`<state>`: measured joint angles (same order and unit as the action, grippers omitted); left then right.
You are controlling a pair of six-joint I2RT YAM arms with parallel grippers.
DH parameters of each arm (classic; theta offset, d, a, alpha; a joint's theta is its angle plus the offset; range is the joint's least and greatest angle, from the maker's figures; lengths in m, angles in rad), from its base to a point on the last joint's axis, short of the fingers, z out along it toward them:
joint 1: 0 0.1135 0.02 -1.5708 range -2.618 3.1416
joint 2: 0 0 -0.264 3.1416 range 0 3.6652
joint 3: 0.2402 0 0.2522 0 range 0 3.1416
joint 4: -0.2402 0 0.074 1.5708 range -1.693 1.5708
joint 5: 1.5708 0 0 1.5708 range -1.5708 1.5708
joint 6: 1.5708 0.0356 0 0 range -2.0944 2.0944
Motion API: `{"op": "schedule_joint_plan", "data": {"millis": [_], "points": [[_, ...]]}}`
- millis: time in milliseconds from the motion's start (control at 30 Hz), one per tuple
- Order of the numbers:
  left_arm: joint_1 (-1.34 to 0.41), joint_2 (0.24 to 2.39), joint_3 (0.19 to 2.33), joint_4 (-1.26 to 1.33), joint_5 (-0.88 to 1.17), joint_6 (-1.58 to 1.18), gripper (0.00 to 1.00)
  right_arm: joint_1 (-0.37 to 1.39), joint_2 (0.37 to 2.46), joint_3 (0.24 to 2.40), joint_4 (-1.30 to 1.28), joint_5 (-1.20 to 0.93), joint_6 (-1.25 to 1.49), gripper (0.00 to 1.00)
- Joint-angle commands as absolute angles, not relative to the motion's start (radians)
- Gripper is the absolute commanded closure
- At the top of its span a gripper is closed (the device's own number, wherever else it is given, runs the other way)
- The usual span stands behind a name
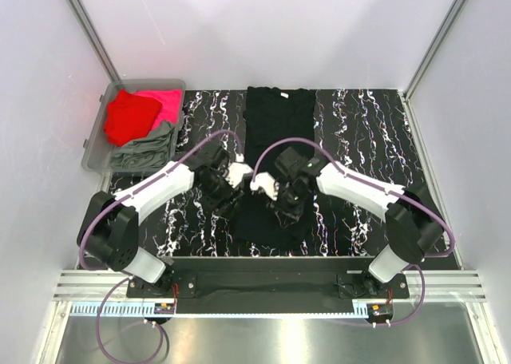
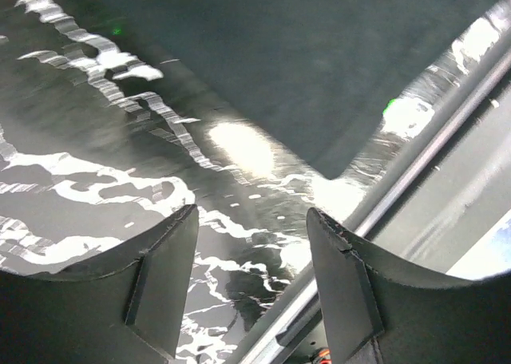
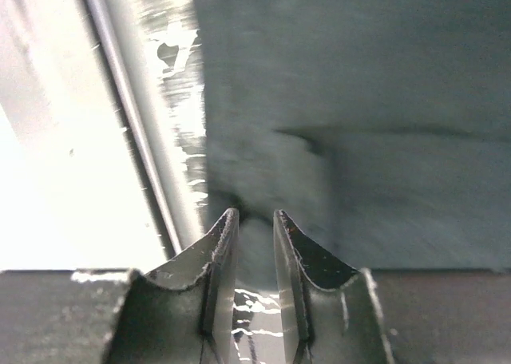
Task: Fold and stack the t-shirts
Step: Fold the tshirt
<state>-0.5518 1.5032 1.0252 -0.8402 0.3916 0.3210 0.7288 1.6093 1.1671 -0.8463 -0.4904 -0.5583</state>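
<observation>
A black t-shirt lies lengthwise on the marbled table, collar at the far end. Both grippers are low over its near half. My left gripper hangs at the shirt's left edge. In the left wrist view this gripper is open over bare table, and a corner of the black t-shirt lies just ahead. My right gripper is over the right part. In its wrist view the right gripper has narrow jaws with a gap showing, and a fold of the black t-shirt lies between the tips.
A grey bin at the far left holds a red t-shirt, a pink t-shirt and a grey-green t-shirt. White walls close in three sides. A metal rail runs along the table's near edge.
</observation>
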Motion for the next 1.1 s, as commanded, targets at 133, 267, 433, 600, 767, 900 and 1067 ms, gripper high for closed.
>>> {"op": "schedule_joint_plan", "data": {"millis": [133, 267, 433, 600, 767, 900, 1067], "points": [[-0.373, 1.428, 1.026, -0.784, 0.463, 0.253, 0.39, 0.807, 1.598, 1.112, -0.789, -0.488, -0.6, 0.69], [-0.281, 1.427, 1.035, -0.784, 0.485, 0.236, 0.38, 0.81, 1.624, 1.092, -0.746, -0.466, -0.588, 0.68], [-0.244, 1.416, 1.042, -0.784, 0.479, 0.242, 0.38, 0.811, 1.66, 1.074, -0.703, -0.443, -0.586, 0.66], [-0.222, 1.414, 1.045, -0.784, 0.474, 0.247, 0.38, 0.81, 1.697, 1.068, -0.667, -0.431, -0.578, 0.64], [-0.204, 1.408, 1.039, -0.785, 0.474, 0.247, 0.38, 0.81, 1.733, 1.065, -0.64, -0.42, -0.583, 0.64], [-0.201, 1.399, 1.031, -0.788, 0.468, 0.255, 0.38, 0.81, 1.753, 1.052, -0.618, -0.408, -0.588, 0.63], [-0.196, 1.39, 1.025, -0.792, 0.46, 0.261, 0.37, 0.81, 1.778, 1.051, -0.603, -0.405, -0.586, 0.64]]}}
